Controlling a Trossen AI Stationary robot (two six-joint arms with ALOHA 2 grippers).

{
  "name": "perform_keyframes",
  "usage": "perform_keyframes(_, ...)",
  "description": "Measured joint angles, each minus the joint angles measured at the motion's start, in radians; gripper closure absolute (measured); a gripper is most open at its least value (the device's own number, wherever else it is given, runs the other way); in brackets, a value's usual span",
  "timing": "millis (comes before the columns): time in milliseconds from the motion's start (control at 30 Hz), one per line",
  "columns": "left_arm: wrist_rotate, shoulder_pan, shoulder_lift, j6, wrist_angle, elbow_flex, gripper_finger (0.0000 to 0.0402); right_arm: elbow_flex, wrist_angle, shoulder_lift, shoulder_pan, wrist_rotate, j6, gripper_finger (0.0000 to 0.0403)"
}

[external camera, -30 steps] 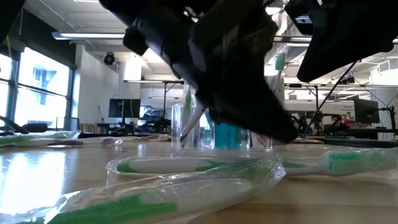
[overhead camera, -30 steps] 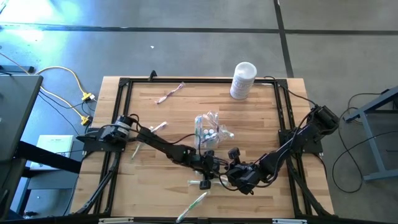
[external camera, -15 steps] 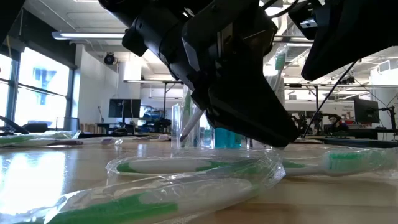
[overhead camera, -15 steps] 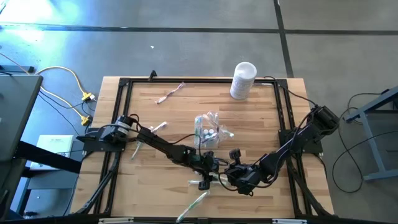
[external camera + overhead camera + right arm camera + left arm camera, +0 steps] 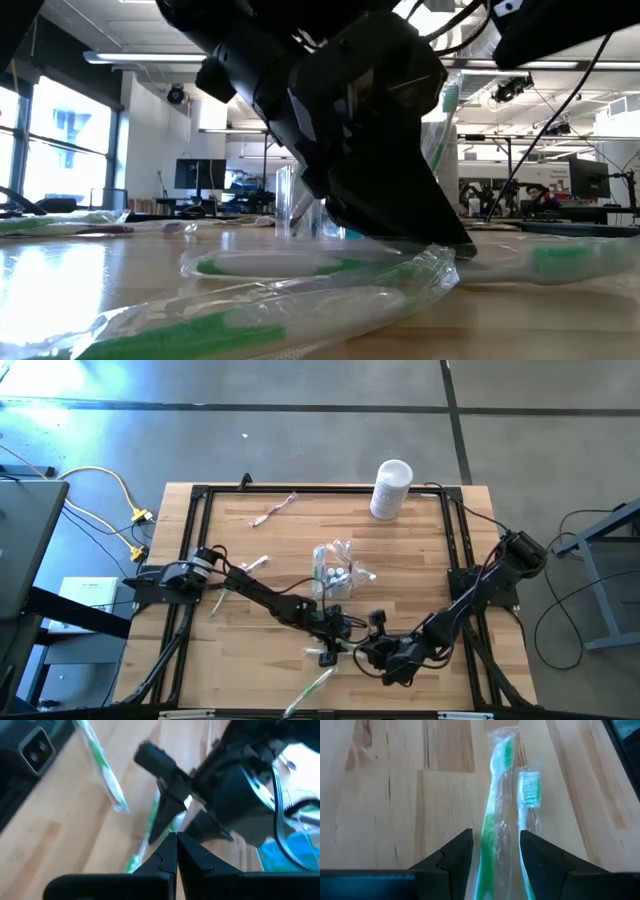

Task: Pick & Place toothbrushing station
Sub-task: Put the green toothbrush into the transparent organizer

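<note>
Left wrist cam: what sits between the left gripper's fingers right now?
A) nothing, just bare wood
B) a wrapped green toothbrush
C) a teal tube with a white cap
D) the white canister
B: in the left wrist view the wrapped green toothbrush runs lengthwise through the gap of the open left gripper, with a second wrapped toothbrush lying just beside it on the table.

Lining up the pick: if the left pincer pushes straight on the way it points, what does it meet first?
The left pincer stands open astride a wrapped green toothbrush, so it would meet that first. A second wrapped toothbrush lies just beside it; the depth is hard to judge.
</note>
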Motion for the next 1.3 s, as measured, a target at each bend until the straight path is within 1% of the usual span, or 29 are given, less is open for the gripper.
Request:
perform_keyframes(100, -0.045, -0.001, 0.021, 0.009, -0.026, 0.001, 0.0238, 0.0, 0.041, 0.0, 0.013, 0.0, -0.003, 0.0401)
perform_keyframes(233, -0.044, 0.0, 0.031, 0.008, -0.044, 0.001, 0.024, 0.0, 0.071, 0.0, 0.028, 0.001, -0.012, 0.0401)
perform_keyframes(300, -0.048, 0.0, 0.032, 0.008, -0.049, 0.001, 0.025, 0.0, 0.079, 0.0, 0.036, 0.023, -0.015, 0.0401)
perform_keyframes(400, -0.053, 0.001, 0.033, 0.01, -0.051, 0.0, 0.0284, 0.0, 0.094, 0.0, 0.045, 0.048, -0.034, 0.0401)
perform_keyframes(533, -0.062, 0.002, 0.034, 0.023, -0.046, -0.003, 0.036, 0.0, 0.101, 0.0, 0.05, 0.049, -0.04, 0.0401)
perform_keyframes(600, -0.057, 0.002, 0.034, 0.019, -0.032, -0.003, 0.0386, 0.0, 0.101, 0.002, 0.05, 0.043, -0.036, 0.0401)
perform_keyframes(733, -0.056, 0.002, 0.024, 0.003, -0.035, 0.008, 0.0389, 0.0, 0.103, 0.01, 0.057, 0.046, -0.029, 0.0401)
perform_keyframes(833, -0.058, -0.008, 0.002, -0.005, -0.058, 0.02, 0.0398, 0.0, 0.081, 0.015, 0.074, 0.079, -0.008, 0.0401)
perform_keyframes(867, -0.073, -0.013, -0.012, -0.005, -0.079, 0.024, 0.0398, 0.0, 0.07, 0.014, 0.081, 0.106, 0.016, 0.0401)
perform_keyframes(933, -0.119, -0.026, -0.039, -0.018, -0.148, 0.039, 0.04, 0.0, 0.021, 0.011, 0.1, 0.195, 0.062, 0.0401)
perform_keyframes(1000, -0.18, -0.036, -0.065, -0.036, -0.23, 0.063, 0.0401, -0.001, -0.039, -0.001, 0.129, 0.33, 0.074, 0.0401)
perform_keyframes(1133, -0.352, -0.066, -0.126, -0.076, -0.401, 0.149, 0.0401, 0.0, -0.128, -0.043, 0.213, 0.618, 0.097, 0.0401)
perform_keyframes(1167, -0.394, -0.074, -0.143, -0.082, -0.457, 0.17, 0.0401, 0.0, -0.144, -0.058, 0.233, 0.677, 0.108, 0.0401)
perform_keyframes(1233, -0.453, -0.09, -0.161, -0.09, -0.524, 0.218, 0.0401, 0.0, -0.183, -0.088, 0.272, 0.775, 0.125, 0.0401)
perform_keyframes(1300, -0.493, -0.106, -0.183, -0.101, -0.602, 0.253, 0.0401, 0.0, -0.213, -0.116, 0.309, 0.835, 0.128, 0.0401)
